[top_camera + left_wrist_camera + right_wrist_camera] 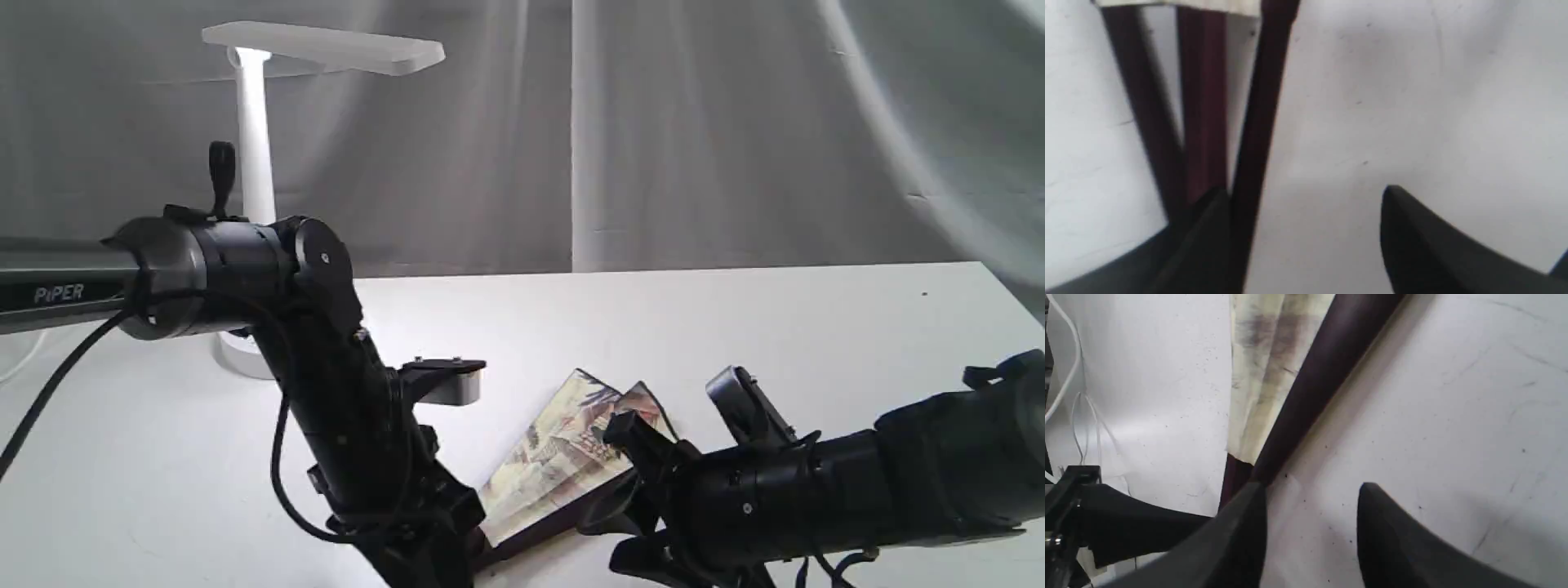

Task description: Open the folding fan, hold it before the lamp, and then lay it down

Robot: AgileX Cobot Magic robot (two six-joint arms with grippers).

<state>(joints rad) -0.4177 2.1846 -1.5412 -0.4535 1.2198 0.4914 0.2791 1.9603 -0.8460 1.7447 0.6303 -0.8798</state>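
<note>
exterior view: the lamp stands at the back left of the white surface, its flat head reaching toward the middle. the fan lies on the surface near the front, only partly spread into a narrow painted wedge, well apart from the lamp. the left arm bends down to the fan's narrow end, and the right arm comes in from the right over the fan's edge. from here i cannot tell how either pincer stands.

left wrist view: the left pincer is released, its fingers wide apart with bare surface between them. the fan's maroon ribs spread slightly beyond one finger. the darkest runs along that finger's inner edge, too blurred to say whether it touches.

right wrist view: the right pincer is released too, with only bare surface between its fingers. the fan's dark outer stick runs slantwise up to the tip of one finger, the cream leaf beside it. a white cord trails at the edge.
</note>
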